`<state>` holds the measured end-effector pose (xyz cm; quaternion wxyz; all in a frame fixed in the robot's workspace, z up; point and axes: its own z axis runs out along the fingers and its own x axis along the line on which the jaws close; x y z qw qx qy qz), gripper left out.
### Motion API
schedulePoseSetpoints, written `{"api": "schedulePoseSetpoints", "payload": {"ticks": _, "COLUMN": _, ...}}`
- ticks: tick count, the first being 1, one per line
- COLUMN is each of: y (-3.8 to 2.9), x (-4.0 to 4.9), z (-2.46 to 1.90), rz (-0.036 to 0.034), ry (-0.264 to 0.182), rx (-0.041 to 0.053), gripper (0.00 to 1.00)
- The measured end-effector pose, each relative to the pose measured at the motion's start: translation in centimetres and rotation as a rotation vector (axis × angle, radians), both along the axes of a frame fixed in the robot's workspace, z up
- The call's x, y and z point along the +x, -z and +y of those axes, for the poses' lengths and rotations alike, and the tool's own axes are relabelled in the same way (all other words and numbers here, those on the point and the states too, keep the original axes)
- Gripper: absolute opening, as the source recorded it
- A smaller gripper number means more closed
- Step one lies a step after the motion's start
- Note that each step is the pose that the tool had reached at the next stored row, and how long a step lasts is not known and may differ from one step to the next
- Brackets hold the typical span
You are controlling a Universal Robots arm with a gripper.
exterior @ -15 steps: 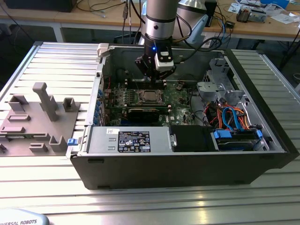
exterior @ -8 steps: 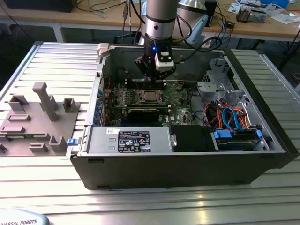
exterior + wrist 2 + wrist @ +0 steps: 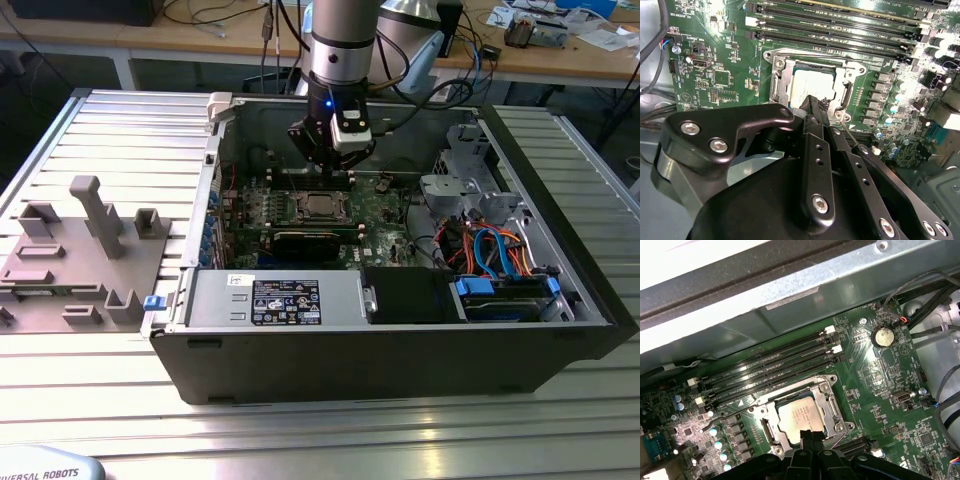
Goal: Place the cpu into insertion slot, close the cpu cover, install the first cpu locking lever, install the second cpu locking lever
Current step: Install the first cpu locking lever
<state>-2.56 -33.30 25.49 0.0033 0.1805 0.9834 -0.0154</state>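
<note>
The cpu already lies flat in the insertion slot, under the cpu cover. The gripper hovers at the socket's edge, fingers pinched together, empty. The thin levers look stiff and springy; memory slots crowd one side.

In the second wrist view the gripper body covers the near edge of the cpu and the near side of the cpu cover. In the first wrist view the opposite edge of the cpu sits behind the black fingertips. In the exterior view the insertion slot can be made out just below the gripper.
</note>
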Motion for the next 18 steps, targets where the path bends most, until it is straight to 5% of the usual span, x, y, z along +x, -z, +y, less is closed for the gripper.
{"api": "schedulePoseSetpoints", "payload": {"ticks": 18, "y": 0.03, "x": 0.00, "z": 0.00, "rz": -0.0001, "ry": -0.012, "rx": -0.0001, "gripper": 0.11}}
